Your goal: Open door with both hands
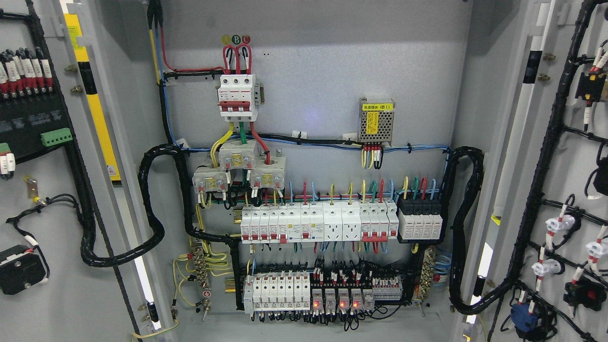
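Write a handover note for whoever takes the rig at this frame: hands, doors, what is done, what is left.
Robot hands: neither the left nor the right shows in the head view.
Doors: the left door and the right door both stand swung wide, inner wiring facing the camera.
Cabinet interior is fully exposed: main breaker up top, breaker row mid-panel, relays with red lights below.
Done: opening looks complete.
Left: nothing obvious; confirm where both arms are before moving.

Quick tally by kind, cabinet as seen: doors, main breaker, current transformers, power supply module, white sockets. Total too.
doors, both open: 2
main breaker: 1
current transformers: 3
power supply module: 1
white sockets: 2
Total: 9
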### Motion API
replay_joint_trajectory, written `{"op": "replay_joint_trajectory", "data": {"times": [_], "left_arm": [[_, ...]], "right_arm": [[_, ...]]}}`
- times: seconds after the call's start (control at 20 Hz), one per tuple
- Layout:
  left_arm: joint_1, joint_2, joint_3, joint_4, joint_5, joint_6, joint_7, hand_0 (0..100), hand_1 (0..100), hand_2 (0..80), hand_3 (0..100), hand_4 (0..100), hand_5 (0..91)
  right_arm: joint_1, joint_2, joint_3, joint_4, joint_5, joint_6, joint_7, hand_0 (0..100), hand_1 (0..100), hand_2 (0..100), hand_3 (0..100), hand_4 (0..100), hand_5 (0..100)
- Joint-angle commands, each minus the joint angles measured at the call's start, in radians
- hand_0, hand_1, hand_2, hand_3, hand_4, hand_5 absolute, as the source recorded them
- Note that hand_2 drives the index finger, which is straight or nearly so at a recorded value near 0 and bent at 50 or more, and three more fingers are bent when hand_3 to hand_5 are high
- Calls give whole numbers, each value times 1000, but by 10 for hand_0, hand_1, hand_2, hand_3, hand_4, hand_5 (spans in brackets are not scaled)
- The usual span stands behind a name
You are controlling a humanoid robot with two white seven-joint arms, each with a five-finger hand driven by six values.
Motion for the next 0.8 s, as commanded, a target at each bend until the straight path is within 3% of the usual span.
{"op": "replay_joint_trajectory", "data": {"times": [0.0,0.15,0.3,0.6,0.75], "left_arm": [[-22,-300,-251,208,-235,-8,7,0,0,0,0,0,0],[-69,-359,-237,440,-235,-23,9,0,0,0,0,0,0],[-118,-368,-239,682,-235,-76,9,0,0,0,0,0,0],[-281,-379,-250,1224,-235,-81,7,0,0,0,0,0,0],[-297,-379,-254,1330,-239,-74,1,0,0,0,0,0,0]], "right_arm": [[1,-11,145,116,11,7,-3,243,0,0,0,0,0],[-5,-10,205,282,81,6,1,243,0,0,0,0,0],[-8,24,246,518,215,-7,4,243,0,0,0,0,0],[-40,62,280,794,241,-5,4,242,0,0,0,0,0],[-69,80,297,972,301,-5,4,242,0,0,0,0,0]]}}
